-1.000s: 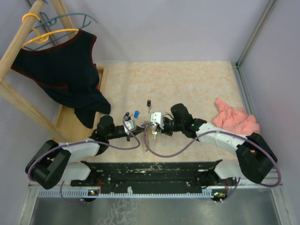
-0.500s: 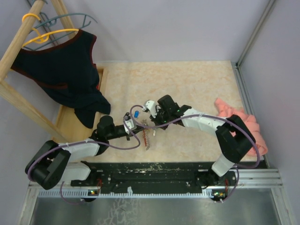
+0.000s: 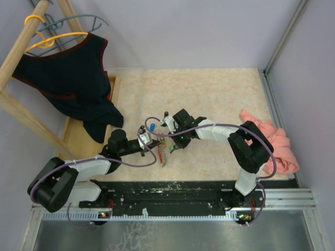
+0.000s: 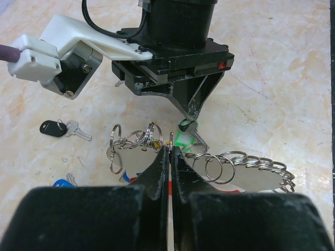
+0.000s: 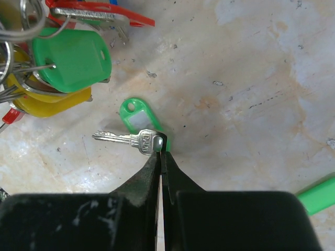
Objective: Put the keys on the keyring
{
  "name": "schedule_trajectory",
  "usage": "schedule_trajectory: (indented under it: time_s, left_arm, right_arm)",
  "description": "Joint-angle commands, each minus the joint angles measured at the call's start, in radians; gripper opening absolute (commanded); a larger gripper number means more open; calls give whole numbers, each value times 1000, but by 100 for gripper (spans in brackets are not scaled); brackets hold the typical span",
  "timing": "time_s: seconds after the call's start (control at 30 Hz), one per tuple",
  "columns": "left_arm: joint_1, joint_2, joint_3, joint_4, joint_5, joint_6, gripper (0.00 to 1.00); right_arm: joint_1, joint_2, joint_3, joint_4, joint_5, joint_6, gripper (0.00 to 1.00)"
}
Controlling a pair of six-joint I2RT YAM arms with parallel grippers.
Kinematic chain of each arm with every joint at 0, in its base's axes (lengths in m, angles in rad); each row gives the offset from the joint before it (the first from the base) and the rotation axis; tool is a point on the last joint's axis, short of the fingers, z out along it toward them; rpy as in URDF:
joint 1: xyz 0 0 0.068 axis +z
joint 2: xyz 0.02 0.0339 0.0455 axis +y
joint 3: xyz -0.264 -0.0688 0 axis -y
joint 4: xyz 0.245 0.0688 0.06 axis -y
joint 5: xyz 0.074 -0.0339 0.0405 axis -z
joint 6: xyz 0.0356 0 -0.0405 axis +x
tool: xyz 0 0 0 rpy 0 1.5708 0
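Green plastic is showing just above the right gripper [image 5: 161, 149] at the centre of the right wrist view. Its jaws are pressing together on the head of a silver key [image 5: 125, 138]. That key's green tag [image 5: 137, 116] is lying flat on the marbled table [image 5: 251, 78]. In the upper left of that view a bunch of keys is sitting on wire rings: a green head [image 5: 70, 57], a yellow head [image 5: 49, 103] under it and a red head [image 5: 138, 21] at the top edge.

In the left wrist view the left gripper [image 4: 171, 157] is sitting at bottom centre, its jaws pinching shut on the keyring [image 4: 220, 164]. The keyring's row of wire rings is stretching from centre left to the lower right. The right gripper is pointing down at the table just beyond the rings, with a bit of green at its tips. A black key [image 4: 52, 128] is lying at the left of this frame and a blue key [image 4: 63, 183] at the lower left, both apart from the keyring.

From above, the two grippers are meeting at the centre of the frame. A pink cloth [image 3: 272, 141] is lying at the right, and a dark garment [image 3: 68, 78] is hanging on a wooden rack [image 3: 21, 52] in the upper left.
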Motion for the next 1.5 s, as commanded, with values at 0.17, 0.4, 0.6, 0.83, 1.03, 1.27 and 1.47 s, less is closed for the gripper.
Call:
schedule_trajectory:
  time_s: [0.17, 0.4, 0.6, 0.83, 1.03, 1.27, 1.47]
  left_arm:
    - [-3, -1, 11, 18, 12, -2, 1]
    - [-3, 6, 15, 15, 18, -4, 1]
    - [-3, 15, 20, 16, 21, -6, 1]
    - [-3, 19, 22, 15, 26, -8, 1]
    - [-2, 15, 24, 14, 28, -8, 1]
    - [-3, 2, 21, 18, 38, -11, 1]
    - [-3, -2, 21, 40, 92, -16, 1]
  right_arm:
    - [-6, -19, 40, 0, -14, 37, 11]
    - [-8, -42, 31, 2, -17, 49, 14]
    - [-9, -47, 30, -10, 10, 56, 9]
    - [-8, -112, 18, -23, 13, 46, 5]
    - [-8, -161, 28, -27, 45, 19, 0]
    - [-15, -267, 11, 25, -20, -66, 0]
    - [-14, -408, -187, 294, -106, -170, 0]
